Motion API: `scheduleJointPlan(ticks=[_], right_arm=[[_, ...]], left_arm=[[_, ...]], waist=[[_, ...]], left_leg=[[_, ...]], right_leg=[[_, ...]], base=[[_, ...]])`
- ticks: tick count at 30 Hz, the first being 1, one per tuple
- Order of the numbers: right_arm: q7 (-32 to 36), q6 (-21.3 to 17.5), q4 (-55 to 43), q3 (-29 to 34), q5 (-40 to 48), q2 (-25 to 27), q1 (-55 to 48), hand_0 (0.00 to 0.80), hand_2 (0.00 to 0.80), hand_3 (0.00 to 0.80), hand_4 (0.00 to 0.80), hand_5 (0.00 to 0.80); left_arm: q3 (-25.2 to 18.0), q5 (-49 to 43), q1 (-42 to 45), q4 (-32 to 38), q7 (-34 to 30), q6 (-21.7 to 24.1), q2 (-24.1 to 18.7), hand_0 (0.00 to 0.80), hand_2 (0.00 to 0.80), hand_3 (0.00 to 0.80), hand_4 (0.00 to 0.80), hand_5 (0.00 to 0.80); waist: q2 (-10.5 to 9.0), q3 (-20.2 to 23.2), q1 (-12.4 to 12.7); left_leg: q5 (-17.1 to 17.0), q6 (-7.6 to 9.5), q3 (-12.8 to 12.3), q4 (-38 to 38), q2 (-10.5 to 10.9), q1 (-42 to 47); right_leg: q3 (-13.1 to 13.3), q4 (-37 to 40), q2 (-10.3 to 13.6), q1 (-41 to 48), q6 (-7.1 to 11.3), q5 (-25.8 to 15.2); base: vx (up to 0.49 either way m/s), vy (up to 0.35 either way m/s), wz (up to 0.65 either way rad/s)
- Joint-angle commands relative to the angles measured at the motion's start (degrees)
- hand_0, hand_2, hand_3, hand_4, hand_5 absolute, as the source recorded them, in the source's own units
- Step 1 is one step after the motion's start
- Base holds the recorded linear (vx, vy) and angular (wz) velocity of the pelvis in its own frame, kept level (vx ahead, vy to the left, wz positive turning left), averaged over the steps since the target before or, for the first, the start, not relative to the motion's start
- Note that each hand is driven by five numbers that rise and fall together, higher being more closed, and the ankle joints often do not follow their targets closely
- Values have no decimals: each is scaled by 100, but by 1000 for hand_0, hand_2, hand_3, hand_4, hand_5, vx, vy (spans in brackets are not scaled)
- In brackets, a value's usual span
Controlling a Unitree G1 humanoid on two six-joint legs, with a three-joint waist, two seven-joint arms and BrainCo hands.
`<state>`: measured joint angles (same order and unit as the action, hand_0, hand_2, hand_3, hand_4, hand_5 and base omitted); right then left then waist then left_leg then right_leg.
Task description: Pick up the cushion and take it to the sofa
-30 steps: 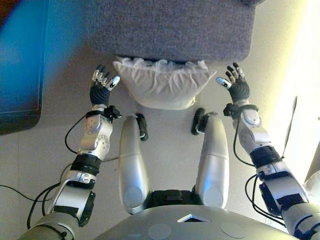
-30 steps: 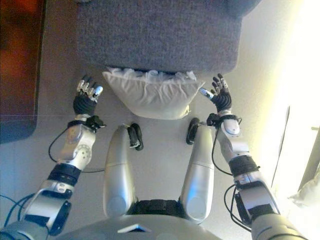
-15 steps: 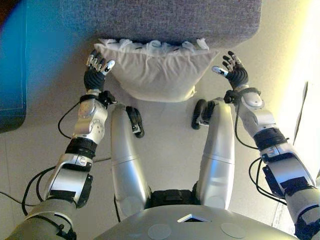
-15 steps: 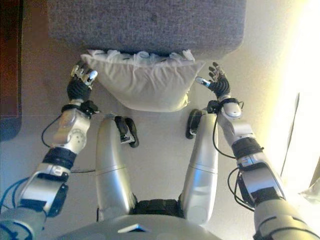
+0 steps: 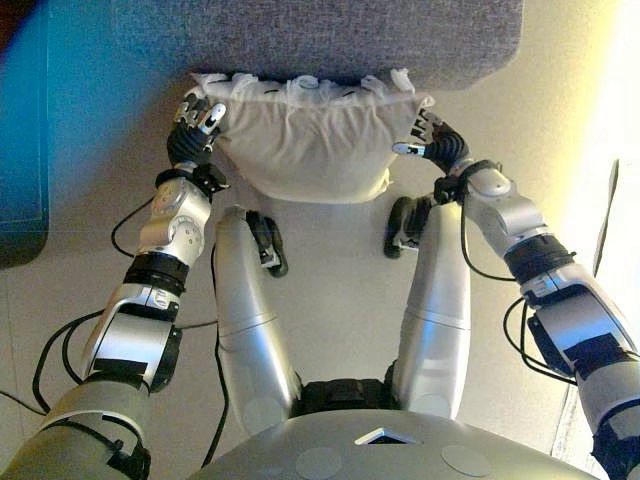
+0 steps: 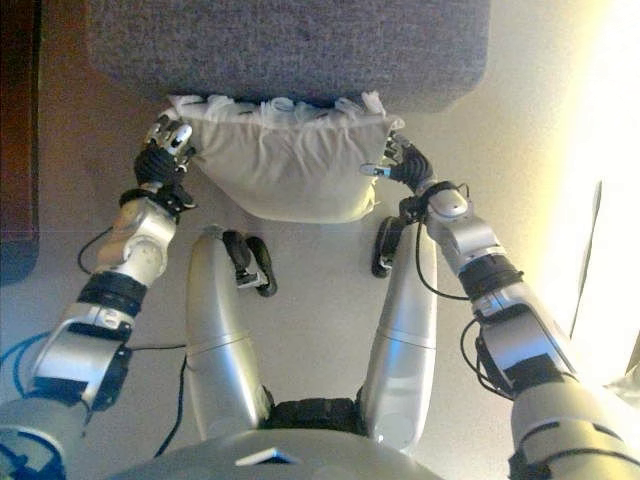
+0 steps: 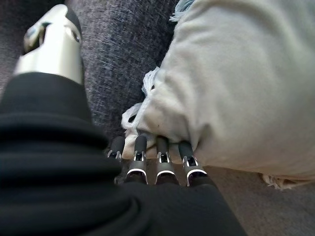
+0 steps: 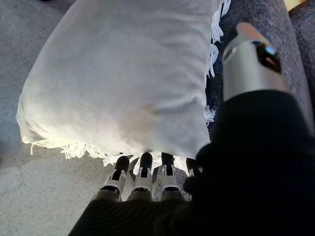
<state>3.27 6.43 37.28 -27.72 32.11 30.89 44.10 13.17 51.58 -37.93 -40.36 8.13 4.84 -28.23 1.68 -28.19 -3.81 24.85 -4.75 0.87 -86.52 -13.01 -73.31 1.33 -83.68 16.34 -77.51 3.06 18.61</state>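
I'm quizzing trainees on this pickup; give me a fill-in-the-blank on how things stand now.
1. The white cushion lies on the ____, against the grey sofa.
2. The left hand and right hand press its two ____.
3. The cushion's edge has a white ____.

Missing: floor; ends; fringe

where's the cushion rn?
In the eye views the white fringed cushion lies on the floor against the grey sofa front, between the left hand and right hand, both touching its ends.
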Motion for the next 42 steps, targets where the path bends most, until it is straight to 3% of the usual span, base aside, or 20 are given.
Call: scheduleJointPlan(ticks=[1,16,17,18,19,20,30,35,42], right_arm=[[117,-110,220,-215,-215,-16,418,0,0,0,0,0],[-293,-92,532,-295,-138,-107,951,0,0,0,0,0],[-306,-93,520,-295,-132,-110,977,0,0,0,0,0],[-318,-82,512,-294,-124,-118,1003,107,107,107,107,107],[-336,-80,526,-297,-127,-137,1036,458,458,458,458,458],[-353,-89,556,-308,-114,-170,1085,800,800,800,800,800],[-601,-32,529,-274,-186,-301,1164,800,800,800,800,800],[-491,-102,399,-245,-68,-272,1118,800,800,800,800,800],[-836,-317,234,-121,-80,-243,986,800,800,800,800,800]], left_arm=[[220,17,-348,-411,51,-101,47,0,0,0,0,0],[365,-259,-751,-808,-53,-253,60,0,0,0,0,0],[390,-273,-781,-800,-95,-248,68,304,304,304,304,304],[411,-266,-809,-795,-120,-234,82,577,577,577,577,577],[432,-245,-842,-791,-125,-218,103,800,800,800,800,800],[450,-223,-901,-776,-123,-224,132,800,800,800,800,800],[525,-192,-1011,-659,-115,-111,257,800,800,800,800,800],[512,-158,-1009,-525,-139,-17,279,800,800,800,800,800],[521,-138,-975,-294,-372,257,329,800,800,800,800,800]], waist=[[181,139,37],[213,-65,121],[213,-77,125],[212,-88,126],[212,-100,127],[215,-117,129],[234,-156,143],[229,-157,140],[217,-156,141]], left_leg=[[-125,-27,-127,299,-121,-156],[-97,-65,-128,379,-75,-84],[-96,-69,-127,384,-75,-87],[-99,-70,-125,391,-76,-91],[-104,-72,-122,397,-77,-98],[-104,-72,-120,406,-73,-102],[-102,-90,-118,446,-29,-136],[-142,-111,-96,502,-12,-143],[-156,-123,-117,656,-50,13]], right_leg=[[340,67,306,252,150,128],[251,188,470,335,165,111],[244,195,477,336,169,110],[240,201,482,336,171,109],[242,206,485,333,174,107],[244,213,490,330,177,108],[214,297,523,333,183,85],[228,324,513,349,186,81],[192,432,487,524,190,112]], base=[[0,0,0],[-7,-6,3],[0,0,0],[0,0,0],[0,0,0],[0,0,0],[-10,-5,2],[-32,-13,3],[-26,-8,3]])
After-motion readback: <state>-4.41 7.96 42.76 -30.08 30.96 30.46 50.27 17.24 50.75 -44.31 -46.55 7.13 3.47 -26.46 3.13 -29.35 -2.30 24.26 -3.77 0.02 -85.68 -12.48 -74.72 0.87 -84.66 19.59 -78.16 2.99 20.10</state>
